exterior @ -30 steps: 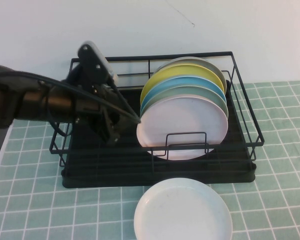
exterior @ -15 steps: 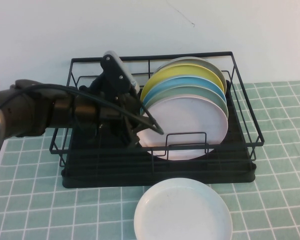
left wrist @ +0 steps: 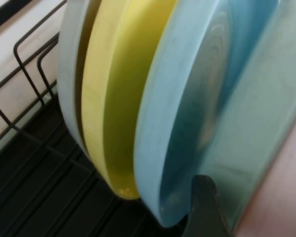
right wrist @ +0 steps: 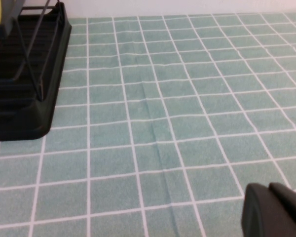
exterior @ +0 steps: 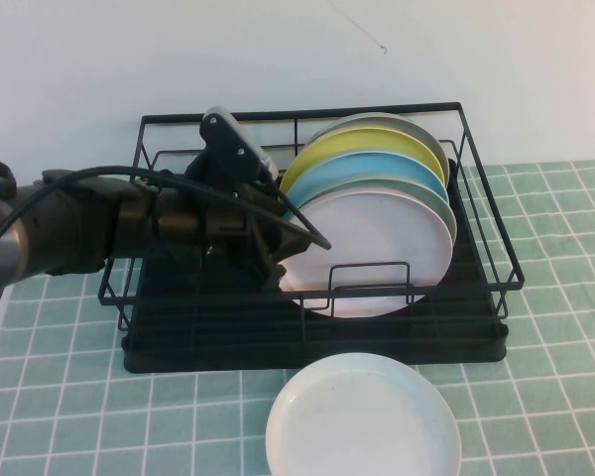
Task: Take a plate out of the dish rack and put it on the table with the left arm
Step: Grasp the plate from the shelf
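The pale pink plate (exterior: 377,253) stands upright at the front of the stack in the black dish rack (exterior: 476,178). It shows at the edge of the left wrist view (left wrist: 288,197). My left gripper (exterior: 297,260) is inside the rack at the plate's left edge, open, with one finger lying across the plate's front face. In the left wrist view one dark finger (left wrist: 204,207) sits by the rims of the blue plate (left wrist: 187,98) and the pale green plate (left wrist: 256,123). My right gripper (right wrist: 274,210) is shut and empty, low over the tiled table (right wrist: 153,113).
Behind the pink plate stand pale green (exterior: 442,194), blue (exterior: 377,167), yellow (exterior: 357,144) and grey-white plates. A white plate (exterior: 362,421) lies flat on the table (exterior: 69,397) just in front of the rack. The rack's corner shows in the right wrist view (right wrist: 34,98).
My left arm has swung to the right inside the rack. Its gripper has gone from the rack's left half to the pink plate's left edge.
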You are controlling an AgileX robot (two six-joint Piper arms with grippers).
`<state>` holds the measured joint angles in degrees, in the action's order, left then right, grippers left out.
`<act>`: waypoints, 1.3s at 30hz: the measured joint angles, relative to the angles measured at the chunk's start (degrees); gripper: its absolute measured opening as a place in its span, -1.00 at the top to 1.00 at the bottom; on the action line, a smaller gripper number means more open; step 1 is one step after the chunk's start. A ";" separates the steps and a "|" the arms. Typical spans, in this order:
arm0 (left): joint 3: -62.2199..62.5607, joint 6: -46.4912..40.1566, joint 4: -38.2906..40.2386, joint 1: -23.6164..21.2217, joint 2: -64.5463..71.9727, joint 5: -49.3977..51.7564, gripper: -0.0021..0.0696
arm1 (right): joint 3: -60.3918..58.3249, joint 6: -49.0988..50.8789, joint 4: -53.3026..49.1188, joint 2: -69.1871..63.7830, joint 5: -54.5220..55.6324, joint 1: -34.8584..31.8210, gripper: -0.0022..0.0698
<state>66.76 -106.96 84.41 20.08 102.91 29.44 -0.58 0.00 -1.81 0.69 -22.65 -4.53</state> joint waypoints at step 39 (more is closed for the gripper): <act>0.62 17.20 -17.14 2.11 -3.08 -5.81 0.75 | 0.00 0.00 0.00 0.00 0.00 0.00 0.95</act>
<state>67.38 -89.76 67.27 22.19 99.83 23.62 -0.58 0.00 -1.81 0.69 -22.65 -4.53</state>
